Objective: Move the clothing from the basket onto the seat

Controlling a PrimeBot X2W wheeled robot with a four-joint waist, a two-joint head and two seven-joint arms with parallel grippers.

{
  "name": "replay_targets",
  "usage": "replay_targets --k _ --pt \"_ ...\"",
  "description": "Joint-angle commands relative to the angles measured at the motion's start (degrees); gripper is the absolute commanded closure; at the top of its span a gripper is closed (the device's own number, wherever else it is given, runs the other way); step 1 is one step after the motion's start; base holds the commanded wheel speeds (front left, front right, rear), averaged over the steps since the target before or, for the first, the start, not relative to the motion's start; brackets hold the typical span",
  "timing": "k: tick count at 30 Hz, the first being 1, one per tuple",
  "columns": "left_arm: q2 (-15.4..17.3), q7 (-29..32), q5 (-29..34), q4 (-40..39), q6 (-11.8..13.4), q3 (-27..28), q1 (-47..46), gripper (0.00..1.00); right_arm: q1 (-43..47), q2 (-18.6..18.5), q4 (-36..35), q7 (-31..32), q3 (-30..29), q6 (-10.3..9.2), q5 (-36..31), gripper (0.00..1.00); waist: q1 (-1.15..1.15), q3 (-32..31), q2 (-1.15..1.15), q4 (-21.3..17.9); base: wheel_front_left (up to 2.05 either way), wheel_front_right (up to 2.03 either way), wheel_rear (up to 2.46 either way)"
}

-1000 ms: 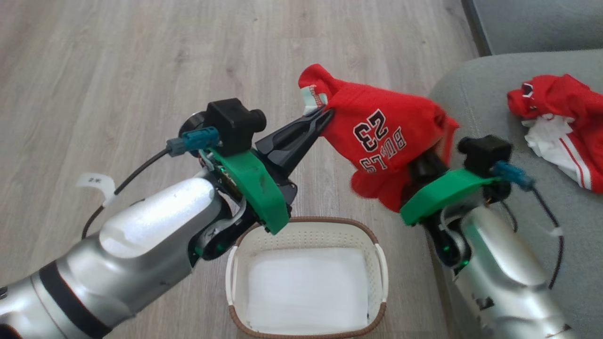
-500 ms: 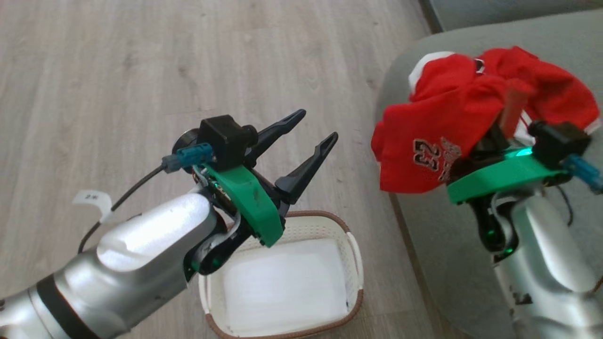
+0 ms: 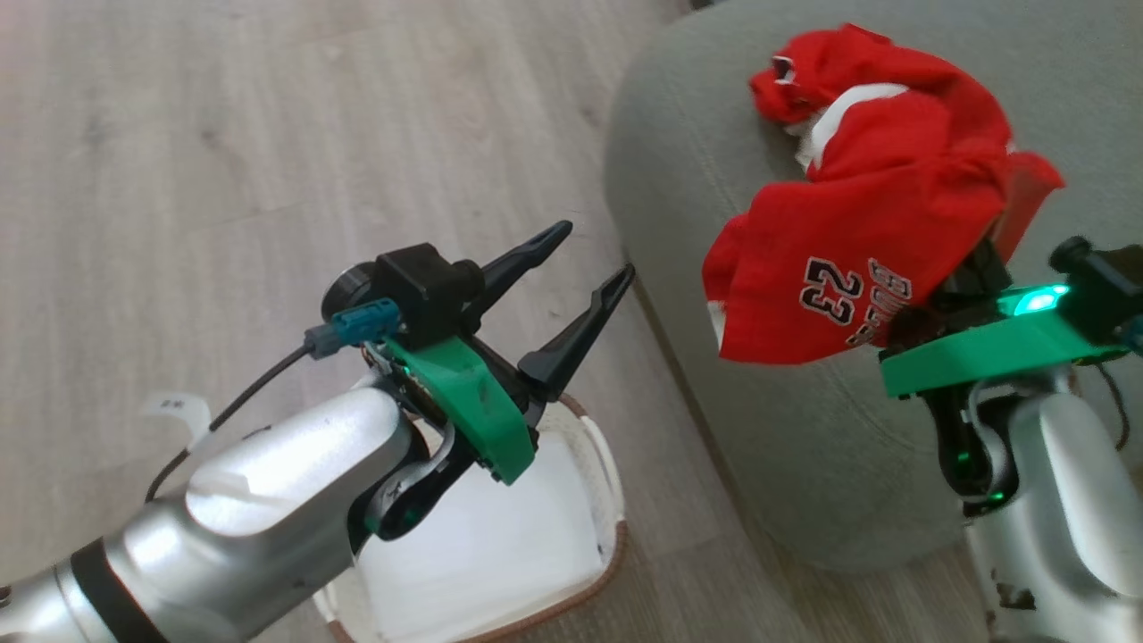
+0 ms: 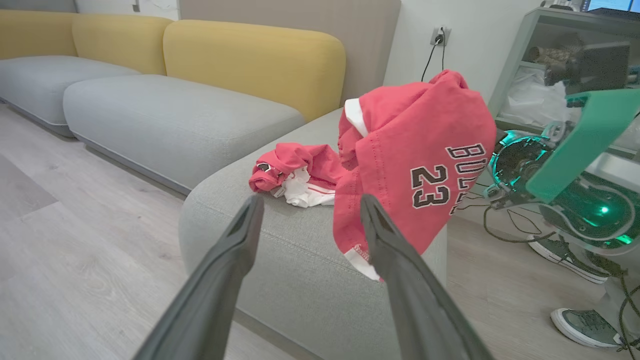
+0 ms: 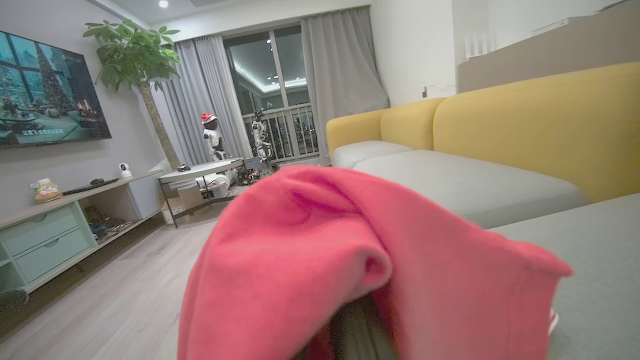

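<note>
The wooden floor (image 3: 268, 134) spreads beneath the left pincer (image 3: 598, 248) and ahead of it. The seat (image 3: 786, 446), a broad grey-green cushion with a rounded edge, lies directly under the right pincer (image 3: 969, 272) and off to the right of the left pincer, a strip of floor between them. The basket (image 3: 610, 500) stands on the floor below the left pincer, partly hidden by that arm's wrist, with its white bottom showing.

The numbered jersey (image 3: 830, 277), red with "23" in black and white, hangs draped over the right pincer above the seat, its lower edge dangling just off the cushion near the front edge. That pincer is closed, its dark fingers buried in the cloth and gripping it. In the left wrist view this jersey (image 4: 415, 165) hangs just beyond the right-hand finger.

A second red garment (image 3: 857, 80) with white trim lies crumpled on the seat beyond the right pincer, touching the hanging jersey.

The left pincer stands spread wide and empty, fingers pointing toward the seat.
</note>
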Motion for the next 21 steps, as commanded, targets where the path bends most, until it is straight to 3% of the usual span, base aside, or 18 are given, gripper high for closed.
replay_targets --k 1,11,21 --pt "1.89 -0.49 0.51 -1.39 0.39 3.29 -2.07 0.00 -0.83 0.30 -2.87 0.08 0.57 -0.01 -0.57 1.00 0.00 1.07 0.00 -2.00 0.00 0.00 0.00" --pt "2.48 -1.22 2.21 -1.75 0.91 4.08 -1.12 0.00 2.39 1.18 -7.27 1.36 -0.90 -0.01 -1.72 1.00 0.00 2.39 0.00 -8.10 0.00 0.00 0.00" --pt "2.37 -1.43 2.81 -2.02 0.89 4.45 -0.70 0.00 3.44 1.56 -9.99 2.18 -2.06 -0.01 -1.98 1.00 0.00 3.40 0.00 -10.25 0.00 0.00 0.00"
